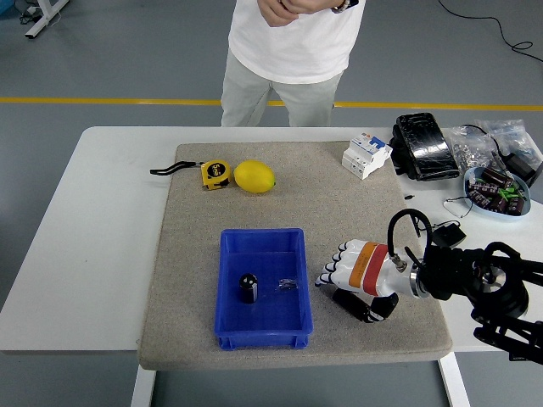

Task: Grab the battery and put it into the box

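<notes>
While the battery (351,303) lies on the grey mat just right of the blue box (264,287), the right hand (357,280) is set over it, fingers curled about it though not seen to be clamped. A rigid, smooth, fairly dense cylinder is judged — best gripped across its middle. No label can be read on it.

You're looking at a white counter (102,212) under a grey-beige felt mat (339,212). The box (263,339) is bright blue, with a black battery (248,287) inside. Your right hand (352,273) is white with an orange-and-red band, over another black battery (349,303). The lemon (254,176) is yellow, the tape measure (215,174) yellow and black. The person's shirt (293,42) is white.
</notes>
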Motion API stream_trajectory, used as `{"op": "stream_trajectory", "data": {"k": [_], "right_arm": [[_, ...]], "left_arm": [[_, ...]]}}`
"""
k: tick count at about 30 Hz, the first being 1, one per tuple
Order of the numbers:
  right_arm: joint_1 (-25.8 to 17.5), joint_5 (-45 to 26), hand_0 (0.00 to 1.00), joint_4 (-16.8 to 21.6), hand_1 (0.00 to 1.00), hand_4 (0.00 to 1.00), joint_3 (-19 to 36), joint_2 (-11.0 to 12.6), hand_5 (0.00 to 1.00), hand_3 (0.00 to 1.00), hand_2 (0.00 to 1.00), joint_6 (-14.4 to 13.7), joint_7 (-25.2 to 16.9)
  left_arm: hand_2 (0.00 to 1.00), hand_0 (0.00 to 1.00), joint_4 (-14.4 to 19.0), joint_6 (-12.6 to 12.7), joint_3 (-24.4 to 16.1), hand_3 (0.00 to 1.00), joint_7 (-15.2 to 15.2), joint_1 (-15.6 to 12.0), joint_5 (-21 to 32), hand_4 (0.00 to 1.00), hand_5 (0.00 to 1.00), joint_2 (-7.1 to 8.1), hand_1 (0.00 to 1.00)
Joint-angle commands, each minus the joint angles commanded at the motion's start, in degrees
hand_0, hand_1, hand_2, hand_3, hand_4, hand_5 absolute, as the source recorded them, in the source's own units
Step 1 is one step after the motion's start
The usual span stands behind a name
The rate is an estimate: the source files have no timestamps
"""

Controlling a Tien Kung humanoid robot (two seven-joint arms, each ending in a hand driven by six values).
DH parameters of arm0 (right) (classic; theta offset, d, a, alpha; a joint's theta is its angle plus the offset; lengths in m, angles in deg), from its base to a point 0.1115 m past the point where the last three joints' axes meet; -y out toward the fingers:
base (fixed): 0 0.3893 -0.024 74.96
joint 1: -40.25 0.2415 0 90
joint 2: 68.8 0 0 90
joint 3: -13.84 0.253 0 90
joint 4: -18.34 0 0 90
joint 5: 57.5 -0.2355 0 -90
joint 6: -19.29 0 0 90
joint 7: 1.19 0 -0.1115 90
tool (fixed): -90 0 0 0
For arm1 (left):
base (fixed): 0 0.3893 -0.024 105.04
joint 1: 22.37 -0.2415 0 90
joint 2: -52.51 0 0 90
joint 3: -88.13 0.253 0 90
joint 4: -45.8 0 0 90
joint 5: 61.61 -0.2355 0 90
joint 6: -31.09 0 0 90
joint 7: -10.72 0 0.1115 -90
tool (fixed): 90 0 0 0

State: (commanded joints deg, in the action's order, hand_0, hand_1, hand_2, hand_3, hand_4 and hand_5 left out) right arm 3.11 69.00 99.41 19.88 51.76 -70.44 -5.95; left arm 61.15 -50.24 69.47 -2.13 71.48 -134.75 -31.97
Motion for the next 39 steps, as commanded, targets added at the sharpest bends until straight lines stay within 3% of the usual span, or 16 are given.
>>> {"op": "stream_trajectory", "data": {"k": [10,11,22,23,28,29,39], "right_arm": [[-0.25,-0.33,0.662,-0.72,0.694,0.969,-0.14,-0.19,0.276,0.826,0.783,-2.10,-1.09],[-0.28,-0.42,0.603,-0.84,0.661,0.967,-0.17,-0.22,0.281,0.808,0.746,-2.21,-1.19],[-0.38,-1.33,0.574,-2.58,0.642,0.962,-0.73,-0.68,0.279,0.796,0.720,-3.27,-2.00],[-0.35,-1.37,0.497,-2.57,0.581,0.918,-0.73,-0.65,0.257,0.755,0.686,-3.40,-2.09],[-0.29,-1.53,0.497,-2.57,0.581,0.918,-0.52,-0.48,0.257,0.755,0.686,-3.62,-2.36],[-0.32,-1.69,0.441,-2.60,0.513,0.824,-0.48,-0.47,0.203,0.666,0.618,-3.51,-2.40],[-0.60,-3.51,0.422,-3.01,0.485,0.785,-0.27,-0.43,0.168,0.635,0.597,-2.62,-2.62]], "left_arm": [[0.767,0.739,0.01,-0.09,-0.42,0.686,-0.13,-0.01,-0.69,0.707,0.701,0.01,0.720],[0.767,0.738,0.01,-0.09,-0.42,0.687,-0.11,0.02,-0.70,0.709,0.702,0.00,0.722],[0.767,0.739,0.02,-0.04,-0.10,0.687,0.07,0.34,-0.28,0.709,0.703,-0.06,0.720],[0.767,0.739,0.01,-0.03,-0.10,0.687,0.07,0.36,-0.26,0.710,0.703,-0.06,0.720],[0.767,0.739,0.01,0.01,0.01,0.687,0.07,0.39,-0.11,0.710,0.703,-0.06,0.720],[0.767,0.739,0.03,0.01,0.07,0.688,0.07,0.40,-0.06,0.711,0.703,-0.05,0.720],[0.767,0.739,0.05,-0.08,0.05,0.689,0.04,0.52,-0.18,0.709,0.699,-0.07,0.719]]}}
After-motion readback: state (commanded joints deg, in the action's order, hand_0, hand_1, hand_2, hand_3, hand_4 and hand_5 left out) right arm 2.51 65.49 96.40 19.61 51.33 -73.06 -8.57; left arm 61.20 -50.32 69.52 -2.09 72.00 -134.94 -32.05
